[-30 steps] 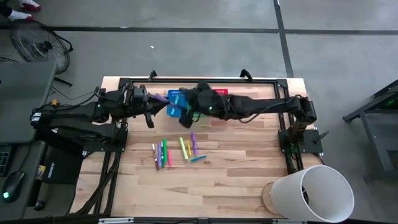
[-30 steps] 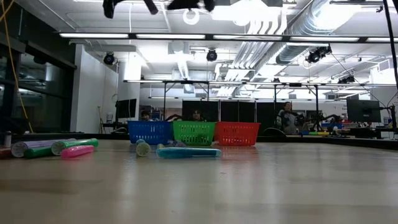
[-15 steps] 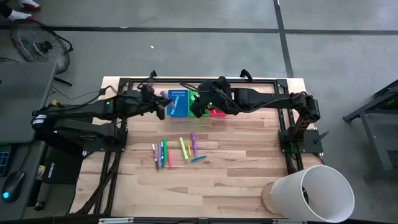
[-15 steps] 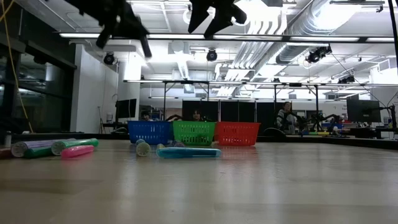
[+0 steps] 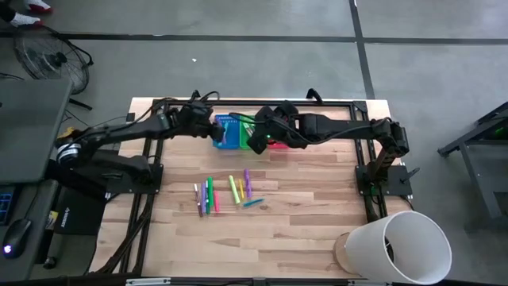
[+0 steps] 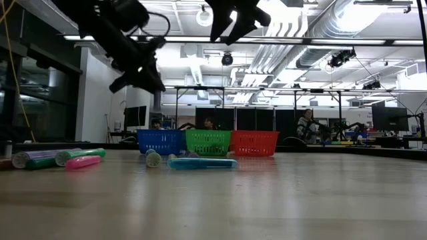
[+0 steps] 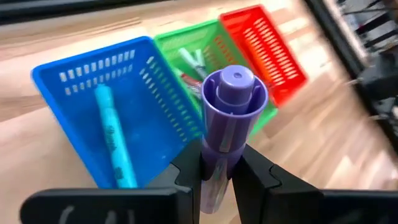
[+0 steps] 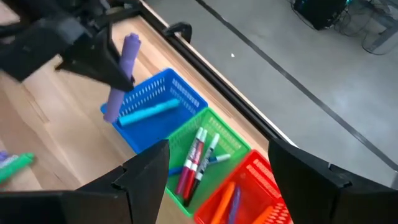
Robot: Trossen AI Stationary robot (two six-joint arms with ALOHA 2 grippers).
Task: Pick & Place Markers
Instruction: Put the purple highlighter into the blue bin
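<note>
The left gripper (image 7: 221,171) pinches a thick purple plastic marker (image 7: 231,102) by its barrel, capped end pointing toward the wrist, and carries it in the air just beside the small blue mesh basket (image 7: 74,84) at the far edge of the pale wooden worktop (image 5: 302,230). Held this way, the marker looks lined up to be dropped into one of the baskets, though I cannot tell which. In the right wrist view the same purple marker (image 8: 121,78) hangs over the blue basket's (image 8: 180,93) outer corner.

The three baskets stand touching in a row, apparently as sorting bins. The blue one already holds a light-blue marker (image 7: 112,140); the green mesh basket (image 8: 233,146) holds red, black and blue markers (image 8: 199,155); the red mesh basket (image 8: 261,183) holds an orange marker (image 8: 227,199) and a purple one.

The right gripper (image 8: 217,165) hovers above the baskets with its fingers spread wide and nothing between them, so it has probably just made a delivery.

The remaining loose markers (image 5: 222,192) lie in a loose cluster mid-worktop, well apart from the baskets.

The printing on the marker barrels is too small to read; no brand or label is legible.
</note>
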